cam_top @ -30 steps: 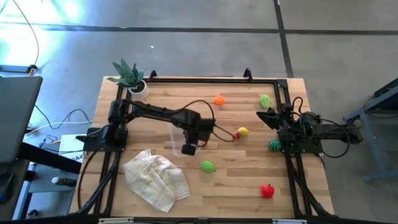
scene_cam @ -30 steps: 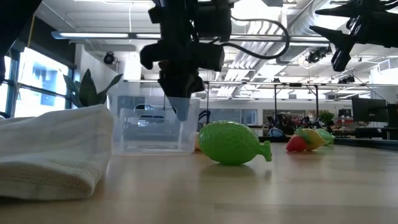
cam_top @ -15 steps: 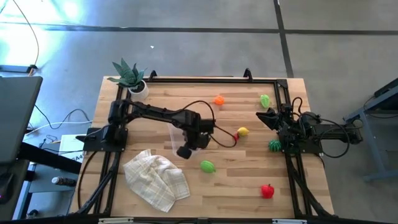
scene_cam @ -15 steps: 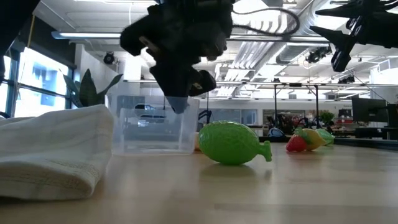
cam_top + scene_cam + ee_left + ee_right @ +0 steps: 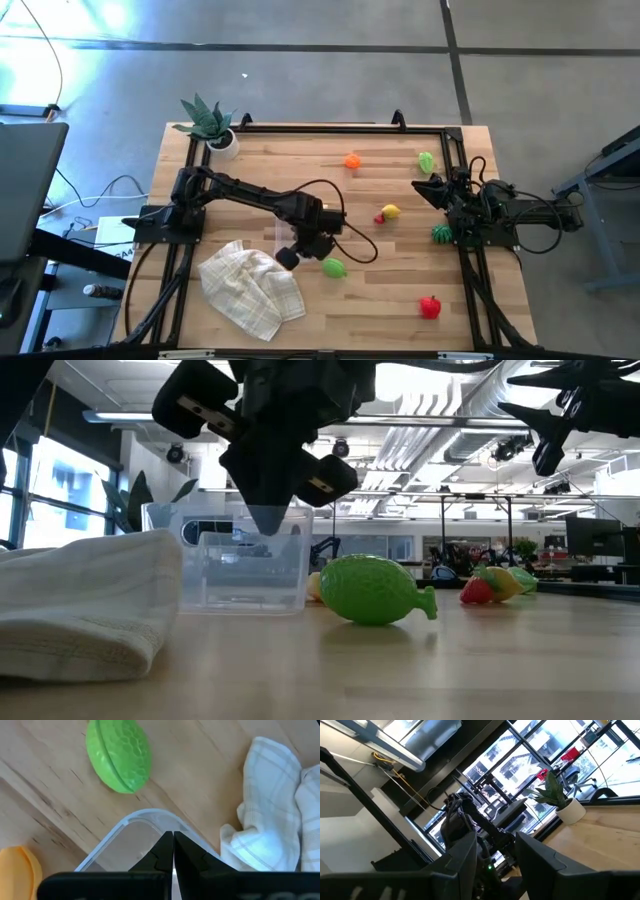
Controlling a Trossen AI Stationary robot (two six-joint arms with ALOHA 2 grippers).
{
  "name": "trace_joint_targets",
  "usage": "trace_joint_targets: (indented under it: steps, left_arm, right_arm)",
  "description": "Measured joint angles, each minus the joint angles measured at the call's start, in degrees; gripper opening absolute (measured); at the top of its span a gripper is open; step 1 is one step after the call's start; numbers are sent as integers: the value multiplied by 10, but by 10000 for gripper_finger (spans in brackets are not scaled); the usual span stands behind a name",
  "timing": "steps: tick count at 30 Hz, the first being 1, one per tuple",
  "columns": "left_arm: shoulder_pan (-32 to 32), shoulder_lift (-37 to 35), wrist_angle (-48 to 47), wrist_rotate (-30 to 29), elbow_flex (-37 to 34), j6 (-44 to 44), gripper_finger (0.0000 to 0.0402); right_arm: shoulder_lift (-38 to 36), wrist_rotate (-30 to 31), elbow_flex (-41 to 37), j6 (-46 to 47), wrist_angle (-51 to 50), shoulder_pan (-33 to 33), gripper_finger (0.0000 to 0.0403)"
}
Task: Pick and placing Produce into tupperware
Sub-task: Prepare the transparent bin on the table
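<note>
Left gripper [image 5: 173, 851] shut and empty at tupperware [image 5: 240, 565] wall, tub sits left of green fruit [image 5: 333, 267]; next: open, pick fruit.

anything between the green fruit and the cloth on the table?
Yes: the clear tub, with the left gripper shut and empty at its rim, sits between the green fruit and the cloth. The low view shows it best.

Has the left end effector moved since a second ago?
Yes. In the high view the left end effector, shut and empty at the clear tub's wall, has swung toward the table's near edge, ending closer to the checked cloth and the green fruit.
</note>
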Motion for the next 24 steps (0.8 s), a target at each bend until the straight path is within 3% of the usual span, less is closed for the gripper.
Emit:
trace_joint_targets:
  steps: [11,15,21,24]
  left_arm:
    - [1,0,-55,-10,0,58,3]
    - [2,0,-53,-44,0,63,3]
    - [13,0,-53,-167,0,41,3]
    - [35,0,-52,-190,0,11,3]
  right_arm:
    - [0,-1,0,0,-3,0,126]
    - [0,-1,0,0,-4,0,126]
    - [0,-1,0,0,-4,0,126]
    - [0,-2,0,1,-4,0,126]
